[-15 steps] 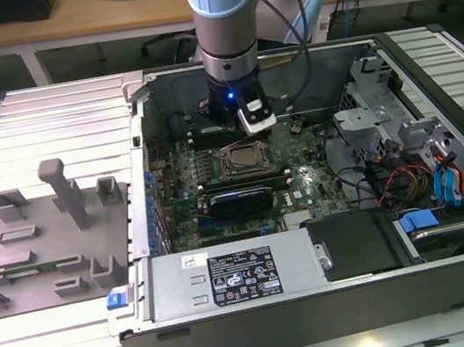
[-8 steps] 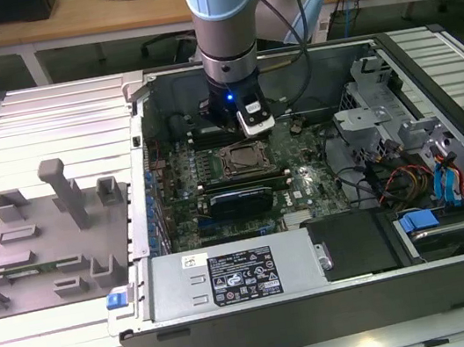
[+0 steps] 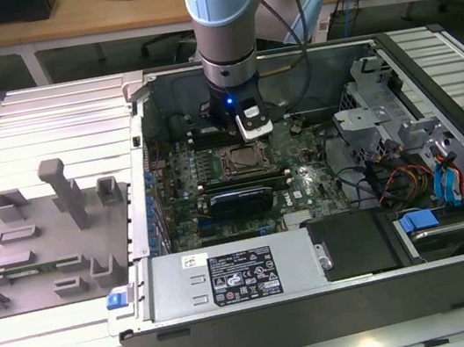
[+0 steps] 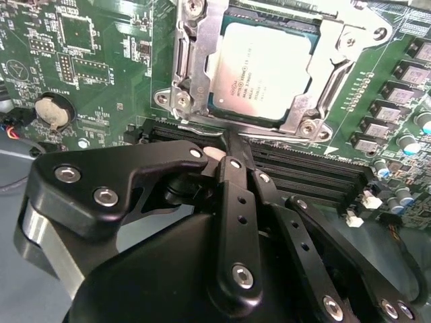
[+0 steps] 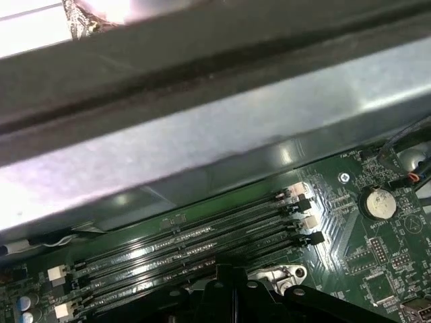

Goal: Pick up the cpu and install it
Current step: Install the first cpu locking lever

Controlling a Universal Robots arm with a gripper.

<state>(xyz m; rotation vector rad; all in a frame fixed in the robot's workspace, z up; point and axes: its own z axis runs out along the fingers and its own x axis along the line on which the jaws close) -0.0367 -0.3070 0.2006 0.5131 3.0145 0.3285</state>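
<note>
The cpu (image 4: 261, 67) lies flat inside the motherboard socket (image 4: 185, 74), its pale silver top facing up and framed by the metal bracket. In the exterior view the cpu (image 3: 243, 161) sits in the middle of the green board inside the open computer case. My gripper (image 4: 226, 142) hovers just beside the socket's edge, over the memory slots (image 4: 303, 171). Its black fingers (image 4: 232, 182) meet at the tips with nothing between them. From the exterior view the gripper (image 3: 240, 126) hangs just behind the socket. The fingertips' dark base (image 5: 229, 289) shows in the first wrist view.
The case's metal wall (image 5: 202, 134) rises close behind the memory slots (image 5: 202, 235). A coin battery (image 4: 52, 111) sits on the board. A graphics card (image 3: 237, 201), power supply (image 3: 240, 274) and drive bays with cables (image 3: 410, 170) fill the case. A grey fixture tray (image 3: 49, 249) lies at the exterior view's left.
</note>
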